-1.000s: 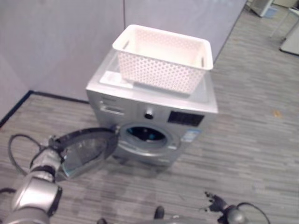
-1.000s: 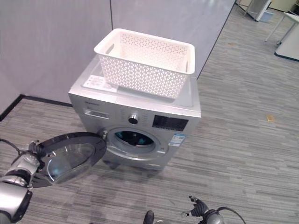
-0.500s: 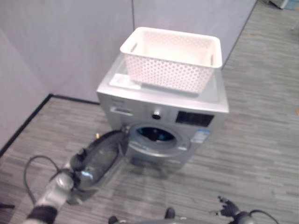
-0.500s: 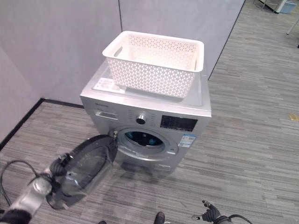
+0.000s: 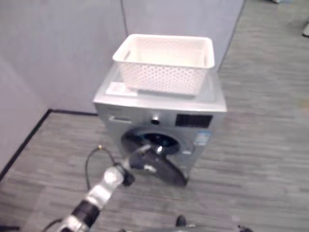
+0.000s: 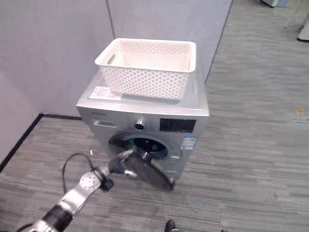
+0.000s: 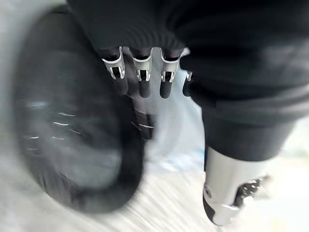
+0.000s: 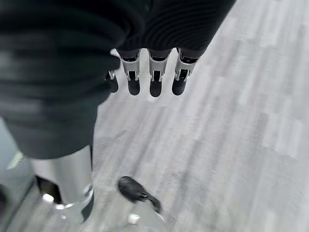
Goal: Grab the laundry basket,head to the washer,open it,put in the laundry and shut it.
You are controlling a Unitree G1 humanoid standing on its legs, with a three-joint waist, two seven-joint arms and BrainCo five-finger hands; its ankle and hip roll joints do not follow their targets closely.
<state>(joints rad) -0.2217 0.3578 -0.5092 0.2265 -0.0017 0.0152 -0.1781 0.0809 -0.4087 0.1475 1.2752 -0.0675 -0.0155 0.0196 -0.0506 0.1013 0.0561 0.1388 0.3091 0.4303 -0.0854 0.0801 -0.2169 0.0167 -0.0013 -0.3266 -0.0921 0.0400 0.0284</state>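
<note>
The white perforated laundry basket [image 5: 164, 63] stands on top of the silver washer [image 6: 145, 113]. The washer's round dark-rimmed door [image 5: 166, 170] hangs half swung in front of the drum opening [image 6: 145, 144], where something bluish shows inside. My left hand [image 5: 139, 162] rests against the outer side of the door, fingers [image 7: 140, 79] fairly straight on its dark ring [image 7: 63, 130]. My right hand [image 8: 152, 79] hangs open over the floor, holding nothing.
Grey partition walls [image 5: 58, 43] stand behind and to the left of the washer. Grey plank floor [image 6: 251, 159] stretches to the right and in front. A white label [image 5: 116, 88] lies on the washer's top beside the basket.
The door has swung from wide open at the left toward the washer's front, my left hand moving right with it. The camera has also shifted.
</note>
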